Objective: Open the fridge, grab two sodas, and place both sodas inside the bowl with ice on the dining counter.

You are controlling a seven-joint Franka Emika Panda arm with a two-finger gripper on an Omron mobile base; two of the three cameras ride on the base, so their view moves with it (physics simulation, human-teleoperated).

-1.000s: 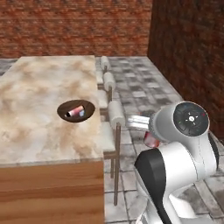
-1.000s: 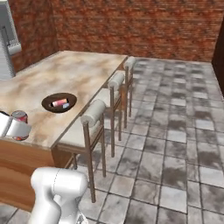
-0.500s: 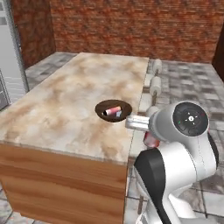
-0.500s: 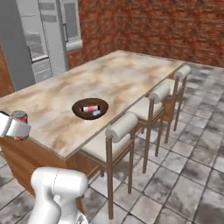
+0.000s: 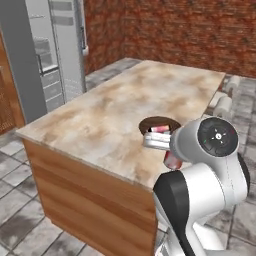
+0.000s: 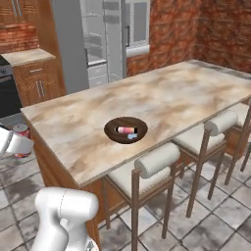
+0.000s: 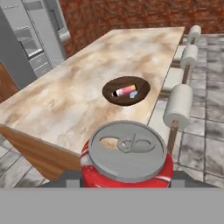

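Observation:
My gripper (image 7: 127, 175) is shut on a red soda can (image 7: 126, 158), which stands upright with its silver lid facing the hand camera. The same can (image 5: 172, 160) hangs beside the dining counter's (image 5: 120, 115) near edge, below the white hand. From the right base the can (image 6: 20, 131) and gripper (image 6: 18, 139) are off the counter's left corner. A dark-brown bowl (image 7: 126, 90) on the counter (image 7: 78, 100) holds a second soda (image 7: 124, 91) lying down and pale-blue ice (image 7: 133, 93). The grey fridge (image 6: 98, 39) stands behind, its shelves showing.
Pale-cushioned wooden stools (image 6: 152, 164) line the counter's right side, also stools (image 7: 180, 105) in the hand view. A black oven (image 6: 7, 93) and wooden cabinets (image 6: 39, 83) stand at the back left. Brick walls (image 5: 175, 30) close the room. Grey tiled floor (image 6: 211, 215) lies around.
The base has moved, so the whole scene has swung: the counter is closer and the fridge has come into view. The can stays in the gripper.

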